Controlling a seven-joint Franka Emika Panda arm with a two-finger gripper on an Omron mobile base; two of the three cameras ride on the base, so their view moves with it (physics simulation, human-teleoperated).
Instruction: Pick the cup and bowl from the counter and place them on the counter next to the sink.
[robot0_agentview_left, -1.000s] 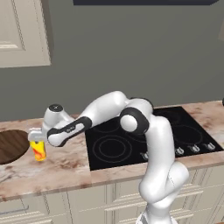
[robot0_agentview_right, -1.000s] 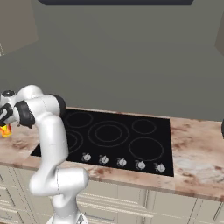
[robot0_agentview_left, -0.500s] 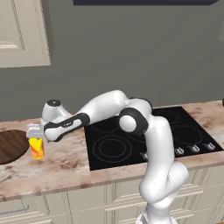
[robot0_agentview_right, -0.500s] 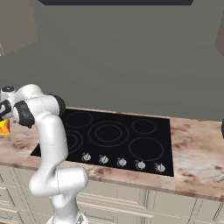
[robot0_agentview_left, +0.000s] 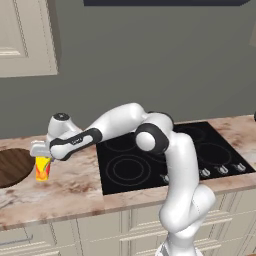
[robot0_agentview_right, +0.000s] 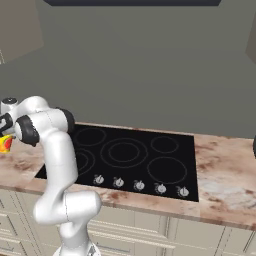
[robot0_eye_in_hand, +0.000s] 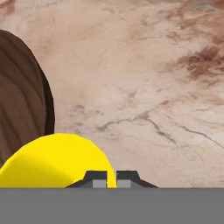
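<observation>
The small yellow cup (robot0_agentview_left: 42, 169) with red-orange blotches hangs from my gripper just above the beige marble counter (robot0_agentview_left: 75, 185), just right of the wide dark wood-grain bowl (robot0_agentview_left: 10, 166). My gripper (robot0_agentview_left: 40, 152) reaches down onto the cup's top. In the hand view the two dark fingertips sit close together at the yellow cup's (robot0_eye_in_hand: 57, 162) right rim, so the gripper (robot0_eye_in_hand: 111, 178) is shut on the cup wall. The bowl (robot0_eye_in_hand: 19, 113) lies close beside the cup. From the right base view the cup (robot0_agentview_right: 5, 144) peeks out at the left edge. The sink is out of view.
A black glass cooktop (robot0_agentview_left: 165, 160) with a row of knobs lies right of the cup, under my arm. Bare veined counter (robot0_agentview_right: 225, 175) runs on past the cooktop's right side. A cream wall cabinet (robot0_agentview_left: 25, 37) hangs above the bowl.
The jaws have stayed shut on the cup's rim. The hand has shifted slightly left over the cup. The cup has moved up with the gripper; the bowl rests where it was.
</observation>
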